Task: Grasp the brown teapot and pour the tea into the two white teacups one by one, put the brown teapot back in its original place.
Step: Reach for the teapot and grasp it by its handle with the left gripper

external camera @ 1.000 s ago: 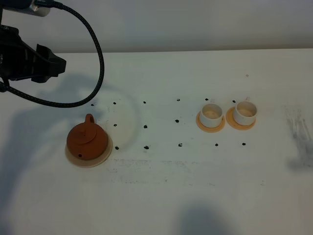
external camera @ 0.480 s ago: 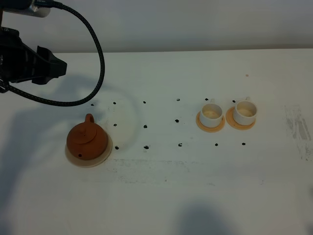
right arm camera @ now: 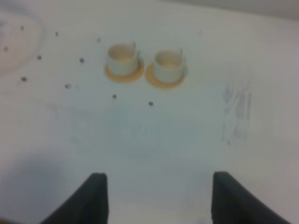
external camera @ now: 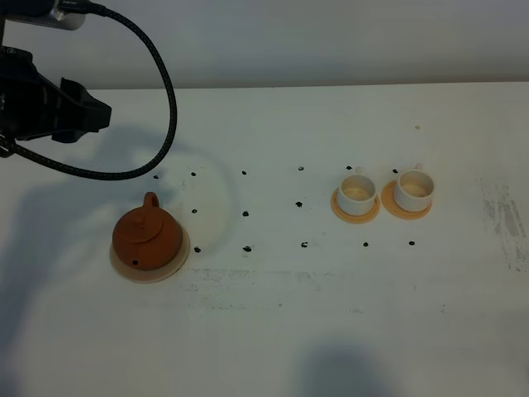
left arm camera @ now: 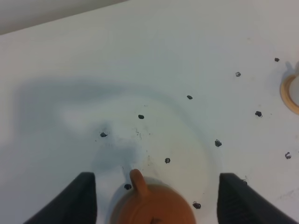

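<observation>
Right-edge shadow gone, left gripper (left arm camera: 161,198) spread wide — brown teapot (external camera: 147,238) on coaster (external camera: 122,268)

Overall light: you have bright, even light from above on the white table (external camera: 273,331), with no hard glare.
High view, shadows: a wide soft shadow covers the left part of the table under the left arm (external camera: 41,107) and its cable (external camera: 171,99); a dimmer patch lies at the near edge, in the middle.
Teapot: the brown teapot (external camera: 147,237) throws only a thin, weak shadow.
Left wrist view: your picture is sharp, a little cool in colour, with a broad grey shadow across the table.
Right wrist view: your picture is blurred; the two white teacups (right arm camera: 122,57) and the black dots (right arm camera: 114,96) have soft edges.
</observation>
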`<state>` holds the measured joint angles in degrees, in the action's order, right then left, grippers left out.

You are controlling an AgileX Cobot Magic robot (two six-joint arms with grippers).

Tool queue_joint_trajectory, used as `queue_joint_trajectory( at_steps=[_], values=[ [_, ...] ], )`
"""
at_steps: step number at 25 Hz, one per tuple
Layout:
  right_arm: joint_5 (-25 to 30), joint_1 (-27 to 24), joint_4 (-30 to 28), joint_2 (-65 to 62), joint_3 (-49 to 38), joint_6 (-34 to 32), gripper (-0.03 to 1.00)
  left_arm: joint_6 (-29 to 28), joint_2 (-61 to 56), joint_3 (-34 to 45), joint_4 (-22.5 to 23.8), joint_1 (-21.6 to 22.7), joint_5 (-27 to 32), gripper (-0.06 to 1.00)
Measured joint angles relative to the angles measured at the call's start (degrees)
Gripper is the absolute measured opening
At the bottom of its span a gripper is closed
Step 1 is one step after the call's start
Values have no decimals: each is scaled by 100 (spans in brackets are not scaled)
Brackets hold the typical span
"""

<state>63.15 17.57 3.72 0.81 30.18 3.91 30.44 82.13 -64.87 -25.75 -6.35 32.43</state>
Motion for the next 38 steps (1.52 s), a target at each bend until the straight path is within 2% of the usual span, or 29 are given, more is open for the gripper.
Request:
queue_joint_trajectory(
  at_steps=[7, 14, 17, 22, 24, 38],
  values=[
    [46, 0, -287, -115, -31, -391, 46, 0, 0, 0, 0, -2, 22, 51],
    [46, -54, -286, -120, -31, -391, 46, 0, 307, 0, 0, -2, 92, 51],
    [46, -455, -262, -120, -31, -391, 46, 0, 495, 0, 0, -2, 108, 51],
    [46, -1472, -223, -120, -31, -391, 46, 0, 535, 0, -4, -2, 15, 51],
    [46, -1678, -221, -120, -31, -391, 46, 0, 535, 0, -6, -7, -37, 51],
    [46, -1772, -289, -120, -31, -391, 46, 126, 535, 0, -138, -7, -159, 51]
  ],
)
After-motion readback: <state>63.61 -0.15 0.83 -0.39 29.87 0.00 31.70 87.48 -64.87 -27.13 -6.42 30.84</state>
